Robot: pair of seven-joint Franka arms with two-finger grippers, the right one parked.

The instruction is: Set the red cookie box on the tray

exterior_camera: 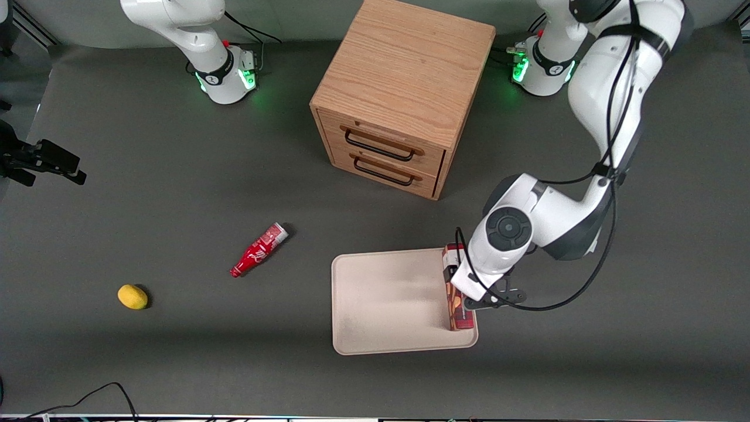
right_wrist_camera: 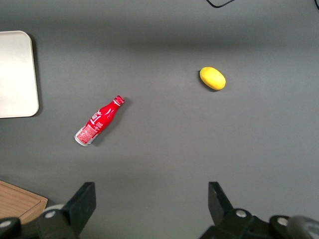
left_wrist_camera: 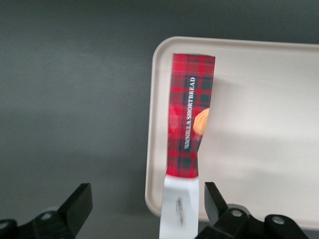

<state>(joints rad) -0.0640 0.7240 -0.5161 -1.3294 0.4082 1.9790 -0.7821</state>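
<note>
The box [exterior_camera: 454, 305] lies on the tray [exterior_camera: 387, 302], along its edge toward the working arm's end. The gripper [left_wrist_camera: 144, 201] hovers above the box with its fingers spread wide, not gripping. Dark grey matting [exterior_camera: 176, 351] covers the table; a wooden drawer cabinet [exterior_camera: 404, 88] stands farther back.

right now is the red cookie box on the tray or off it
On: the red cookie box lies along the tray edge, under the open end effector.
</note>
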